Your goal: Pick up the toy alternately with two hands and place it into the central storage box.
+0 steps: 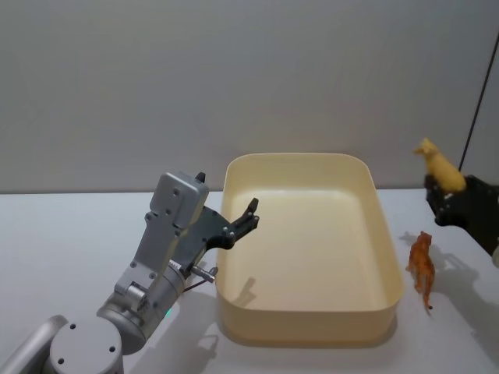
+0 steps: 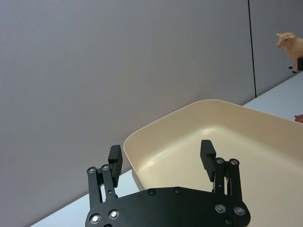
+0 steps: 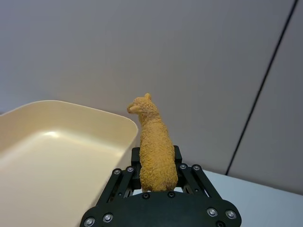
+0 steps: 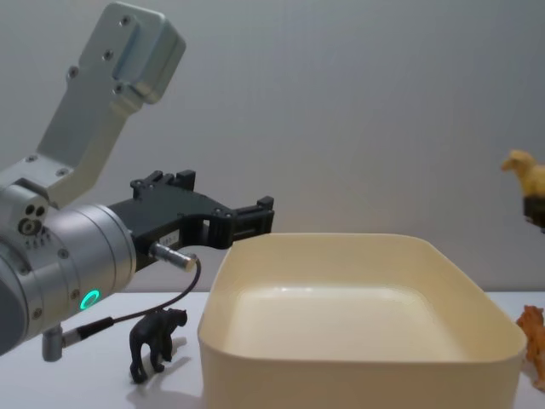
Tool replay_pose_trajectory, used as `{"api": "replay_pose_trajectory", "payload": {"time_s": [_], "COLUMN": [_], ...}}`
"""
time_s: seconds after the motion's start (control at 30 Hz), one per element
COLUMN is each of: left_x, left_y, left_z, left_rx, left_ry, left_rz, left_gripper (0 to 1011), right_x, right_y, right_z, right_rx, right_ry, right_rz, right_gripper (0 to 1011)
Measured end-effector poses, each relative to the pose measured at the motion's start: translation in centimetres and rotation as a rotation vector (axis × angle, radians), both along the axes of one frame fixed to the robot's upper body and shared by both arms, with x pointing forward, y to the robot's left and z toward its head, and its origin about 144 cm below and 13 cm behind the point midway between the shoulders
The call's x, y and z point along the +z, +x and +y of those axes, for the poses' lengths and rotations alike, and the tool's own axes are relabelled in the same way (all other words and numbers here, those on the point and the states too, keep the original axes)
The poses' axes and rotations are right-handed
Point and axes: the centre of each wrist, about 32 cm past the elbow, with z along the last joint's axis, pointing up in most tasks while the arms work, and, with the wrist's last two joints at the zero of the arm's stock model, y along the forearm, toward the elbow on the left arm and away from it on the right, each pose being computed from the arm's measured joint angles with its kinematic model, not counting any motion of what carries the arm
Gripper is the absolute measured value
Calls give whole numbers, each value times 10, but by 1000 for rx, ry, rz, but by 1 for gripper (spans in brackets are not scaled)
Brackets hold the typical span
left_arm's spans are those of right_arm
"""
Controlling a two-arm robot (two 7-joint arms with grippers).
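Observation:
My right gripper is shut on a yellow woolly toy animal and holds it in the air just past the right rim of the cream storage box. The right wrist view shows the toy standing up between the black fingers, with the box to its left. My left gripper hangs open and empty above the box's left rim; the left wrist view shows its fingers spread apart. An orange toy animal stands on the table right of the box. A black toy animal stands left of the box.
The white table runs out to both sides of the box. A plain grey wall stands behind. A thin black seam runs down the wall at the far right. The inside of the box holds no toys.

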Motion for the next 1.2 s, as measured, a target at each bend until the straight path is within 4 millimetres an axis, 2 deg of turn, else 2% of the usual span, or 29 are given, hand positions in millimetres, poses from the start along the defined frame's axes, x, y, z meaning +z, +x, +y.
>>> {"api": "replay_pose_trajectory", "payload": {"time_s": [0.3, 0.47, 0.53, 0.87, 1.03, 1.07, 1.2], "left_x": [0, 0, 0, 0, 0, 0, 0], "left_y": [0, 0, 0, 0, 0, 0, 0], "left_z": [0, 0, 0, 0, 0, 0, 0], "left_rx": [0, 0, 0, 0, 0, 0, 0], "left_ry": [0, 0, 0, 0, 0, 0, 0], "left_rz": [0, 0, 0, 0, 0, 0, 0], "left_gripper": [1002, 1002, 1002, 1002, 1002, 1002, 1002], "right_x": [13, 17, 19, 23, 24, 24, 26], "right_y": [14, 31, 39, 70, 75, 76, 73], "right_z": [13, 28, 35, 63, 69, 69, 66], "right_rx": [124, 207, 239, 347, 370, 371, 364], "right_ry": [-8, -12, -12, -18, -20, -21, -22], "right_rz": [12, 37, 50, 96, 103, 104, 103], "right_gripper": [326, 330, 362, 687, 818, 870, 969]}}
